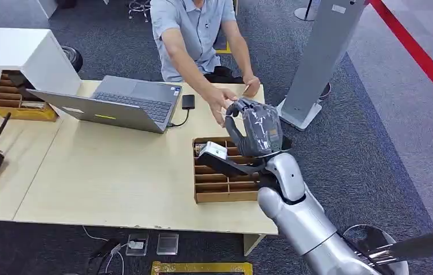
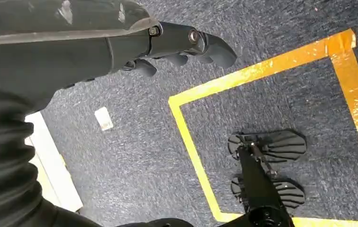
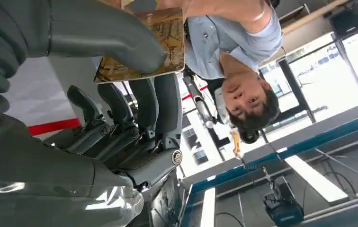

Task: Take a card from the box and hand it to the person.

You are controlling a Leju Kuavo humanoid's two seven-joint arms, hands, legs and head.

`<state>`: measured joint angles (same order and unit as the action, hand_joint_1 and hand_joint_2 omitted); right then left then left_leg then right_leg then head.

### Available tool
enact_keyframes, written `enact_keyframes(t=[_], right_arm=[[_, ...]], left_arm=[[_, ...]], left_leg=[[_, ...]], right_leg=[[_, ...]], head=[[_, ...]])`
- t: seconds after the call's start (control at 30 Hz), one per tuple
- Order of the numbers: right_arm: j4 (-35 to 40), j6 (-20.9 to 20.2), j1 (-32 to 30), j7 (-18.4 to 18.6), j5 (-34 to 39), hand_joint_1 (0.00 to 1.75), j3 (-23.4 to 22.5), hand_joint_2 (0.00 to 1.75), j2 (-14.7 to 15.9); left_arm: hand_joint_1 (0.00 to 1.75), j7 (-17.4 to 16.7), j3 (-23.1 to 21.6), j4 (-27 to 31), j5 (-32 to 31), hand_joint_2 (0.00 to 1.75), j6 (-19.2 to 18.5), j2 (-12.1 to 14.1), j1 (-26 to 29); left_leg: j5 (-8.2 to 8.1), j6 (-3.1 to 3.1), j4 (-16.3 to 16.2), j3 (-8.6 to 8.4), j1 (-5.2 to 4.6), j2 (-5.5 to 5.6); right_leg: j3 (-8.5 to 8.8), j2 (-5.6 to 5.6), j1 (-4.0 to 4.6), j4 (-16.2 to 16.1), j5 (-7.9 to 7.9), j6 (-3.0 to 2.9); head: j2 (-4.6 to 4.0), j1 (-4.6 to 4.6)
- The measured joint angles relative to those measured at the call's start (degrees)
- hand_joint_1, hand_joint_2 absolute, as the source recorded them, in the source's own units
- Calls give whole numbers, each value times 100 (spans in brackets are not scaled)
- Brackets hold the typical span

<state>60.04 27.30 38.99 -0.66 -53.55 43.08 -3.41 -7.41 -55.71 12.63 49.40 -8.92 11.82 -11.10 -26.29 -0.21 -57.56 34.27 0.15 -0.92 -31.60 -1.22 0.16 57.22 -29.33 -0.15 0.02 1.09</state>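
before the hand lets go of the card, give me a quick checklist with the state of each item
1. Card held by the right hand: ok, the wrist view shows the thumb pressing it against the fingers.
2. Right hand raised toward the person, past the box: ok.
3. Person's hand at the right hand to receive: ok, it reaches right up to it.
4. Person's fingers actually closed on the card: cannot tell, the contact is hidden.
5. Left hand out of the way: ok, it hangs over the carpet holding nothing.
6. Laptop and phone off the handover path: ok.
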Motion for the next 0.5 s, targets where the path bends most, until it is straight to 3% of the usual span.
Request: enact_keyframes(t=[0.27, 0.3, 0.4, 0.43, 0.5], right_arm=[[-196, 31, 2, -20, 13, 152, -2, 175, -68], [-212, 33, 2, -26, 20, 0, -2, 175, -68], [-258, 53, 3, -48, 33, 0, -2, 175, -85], [-273, 75, 3, -55, 44, 0, -2, 175, -98], [-297, 103, 4, -63, 65, 0, 0, 175, -112]], left_arm=[[0, 0, 0, 0, 0, 175, 0, 0, 0], [0, 0, 0, 0, 2, 175, 0, 0, 1], [0, 0, 0, 0, 11, 175, -20, 0, 0], [0, 7, 0, 0, 11, 0, -39, 0, 0], [0, 24, 0, 0, 19, 0, -72, 0, 0]], left_leg=[[0, 0, 0, 0, 0, 0], [0, 0, 0, 0, 0, 0], [0, 0, 0, 0, 0, 0], [0, 0, 0, 0, 0, 0], [0, 0, 0, 0, 0, 0]], right_leg=[[0, 0, 0, 0, 0, 0], [0, 0, 0, 0, 0, 0], [0, 0, 0, 0, 0, 0], [0, 0, 0, 0, 0, 0], [0, 0, 0, 0, 0, 0]], head=[[0, -2], [0, -2], [0, -2], [2, -2], [0, -2]])
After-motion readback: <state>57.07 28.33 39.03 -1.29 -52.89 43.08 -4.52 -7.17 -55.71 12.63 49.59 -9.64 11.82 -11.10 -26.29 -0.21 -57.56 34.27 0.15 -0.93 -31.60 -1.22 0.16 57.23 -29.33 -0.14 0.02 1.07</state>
